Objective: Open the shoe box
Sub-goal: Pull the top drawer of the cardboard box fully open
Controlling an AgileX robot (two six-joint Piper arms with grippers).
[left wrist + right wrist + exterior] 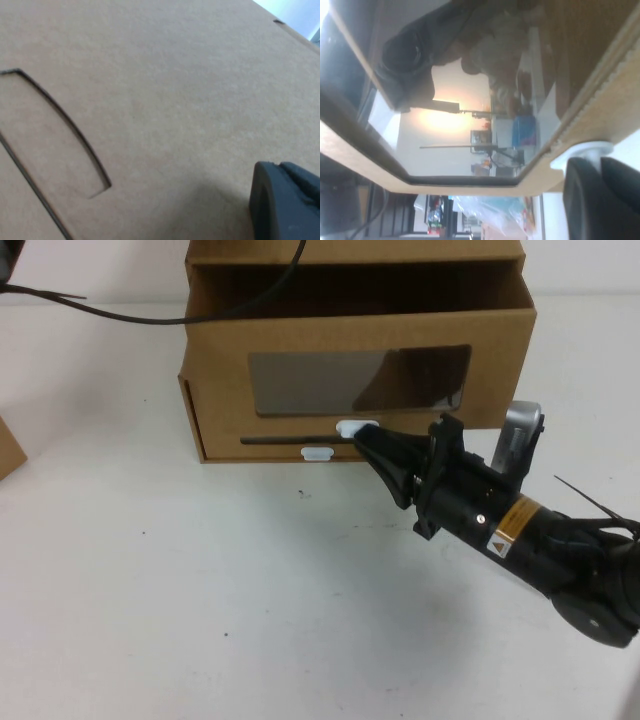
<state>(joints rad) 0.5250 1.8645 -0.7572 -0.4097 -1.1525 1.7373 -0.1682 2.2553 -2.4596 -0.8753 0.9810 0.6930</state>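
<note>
A brown cardboard shoe box (220,390) stands at the back of the table, its front panel holding a clear window (360,380). Behind the panel's top edge the dark inside of the box shows. Below the window a small white knob (357,426) sticks out of the panel, and my right gripper (364,433) is shut on it. The right wrist view shows the same knob (582,150) pinched at the tips of the right gripper (592,161). My left gripper (282,172) lies close against a plain cardboard face (165,100) with a curved cut-out flap (45,145); the high view does not show it.
A second white clip (317,452) sits on the panel's lower edge, left of the knob. A black cable (150,315) runs across the box's top left. The corner of another cardboard box (8,450) pokes in at the left edge. White table (200,590) lies in front.
</note>
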